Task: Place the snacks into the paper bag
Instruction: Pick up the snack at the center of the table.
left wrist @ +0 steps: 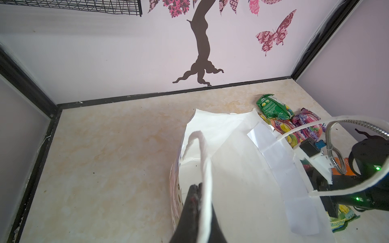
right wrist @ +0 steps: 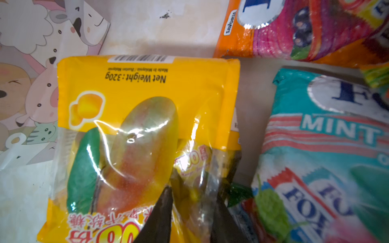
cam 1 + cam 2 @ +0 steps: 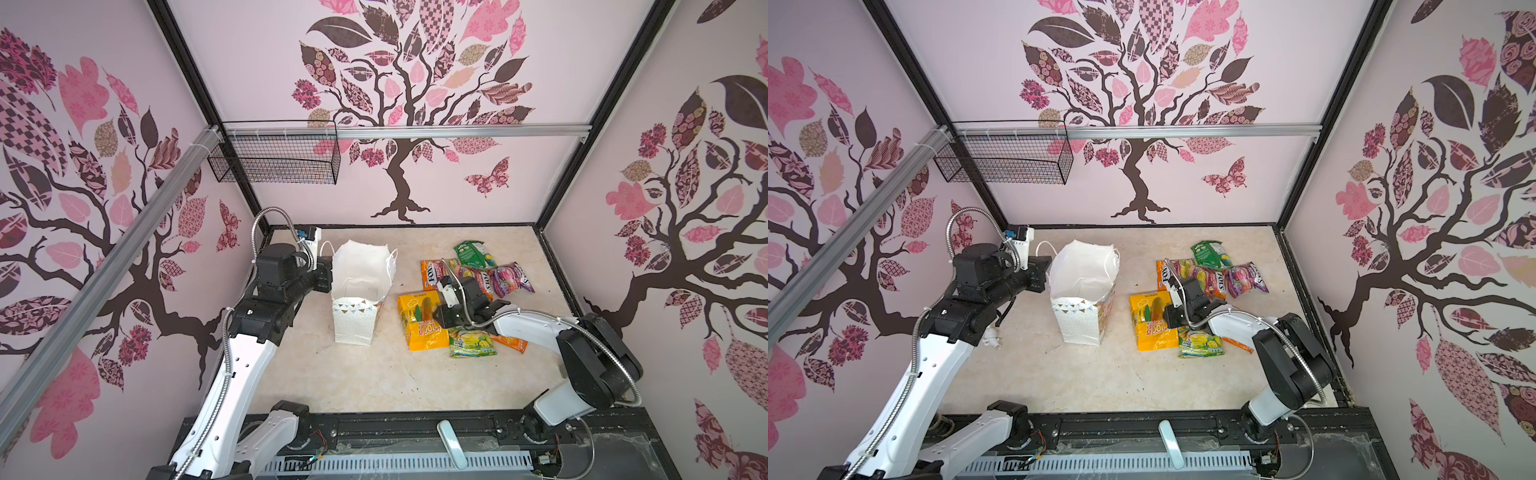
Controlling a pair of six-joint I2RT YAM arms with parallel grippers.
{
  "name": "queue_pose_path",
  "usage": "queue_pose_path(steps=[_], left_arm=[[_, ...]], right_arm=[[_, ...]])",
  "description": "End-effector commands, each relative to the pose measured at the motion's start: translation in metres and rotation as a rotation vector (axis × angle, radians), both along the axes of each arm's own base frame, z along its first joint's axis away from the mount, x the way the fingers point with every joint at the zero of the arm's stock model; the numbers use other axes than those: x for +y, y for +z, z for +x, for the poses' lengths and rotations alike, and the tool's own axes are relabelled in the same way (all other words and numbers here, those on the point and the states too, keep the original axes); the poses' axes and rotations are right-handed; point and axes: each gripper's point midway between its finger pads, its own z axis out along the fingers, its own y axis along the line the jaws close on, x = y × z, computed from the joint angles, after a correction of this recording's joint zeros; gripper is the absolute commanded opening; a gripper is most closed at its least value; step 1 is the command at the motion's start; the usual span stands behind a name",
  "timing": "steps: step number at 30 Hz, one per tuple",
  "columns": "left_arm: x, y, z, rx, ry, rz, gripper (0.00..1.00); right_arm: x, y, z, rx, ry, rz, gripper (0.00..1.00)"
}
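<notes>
I'm looking at a robot test cell, a lab rig dressed up to seem homely. Three panel walls close it in, held by black frame posts and bare aluminium rails. The cosiness comes from printed tree decals. Two white-and-black arms are bolted to a black base track, with loose wires and a slotted cable duct along the near edge. A wire mesh basket is tied to a rail. On the marble-look tabletop the paper bag and snacks sit like props.
</notes>
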Motion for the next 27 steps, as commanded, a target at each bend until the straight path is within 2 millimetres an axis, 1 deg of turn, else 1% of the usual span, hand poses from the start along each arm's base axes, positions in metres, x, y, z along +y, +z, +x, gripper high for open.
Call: queue_pose_path(steps=[1,7,8,9,13,16,21,26,27], left_arm=[[-0.002,-0.005,0.001,0.003,-0.012,-0.009,0.03],[-0.002,-0.005,0.000,0.002,-0.015,-0.009,0.03],[-0.002,-0.005,0.000,0.001,-0.015,-0.009,0.03],[-0.003,-0.005,0.000,0.002,-0.015,-0.009,0.03],[-0.002,-0.005,0.000,-0.001,-0.013,-0.008,0.02],[-0.002,-0.004,0.000,-0.002,-0.012,-0.007,0.02],[-0.001,-0.005,0.000,-0.001,-0.009,-0.006,0.02],[-0.001,-0.005,0.001,0.001,-0.009,-0.006,0.02],[-0.002,-0.005,0.000,0.000,-0.010,-0.005,0.02]], right_arm=[[-0.004,-0.012,-0.009,0.042,0.008,-0.025,0.21],[-0.002,-0.007,-0.010,0.037,0.001,0.001,0.06],[-0.002,-0.005,-0.010,0.036,0.002,0.007,0.01],[-0.001,-0.004,-0.009,0.035,0.001,0.012,0.00],[0.003,0.004,-0.011,0.027,0.016,0.045,0.00],[0.009,0.014,-0.012,0.014,0.039,0.080,0.00],[0.015,0.036,-0.014,-0.009,0.076,0.127,0.00],[0.023,0.066,-0.013,-0.047,0.104,0.202,0.00],[0.024,0.069,-0.013,-0.051,0.102,0.209,0.00]])
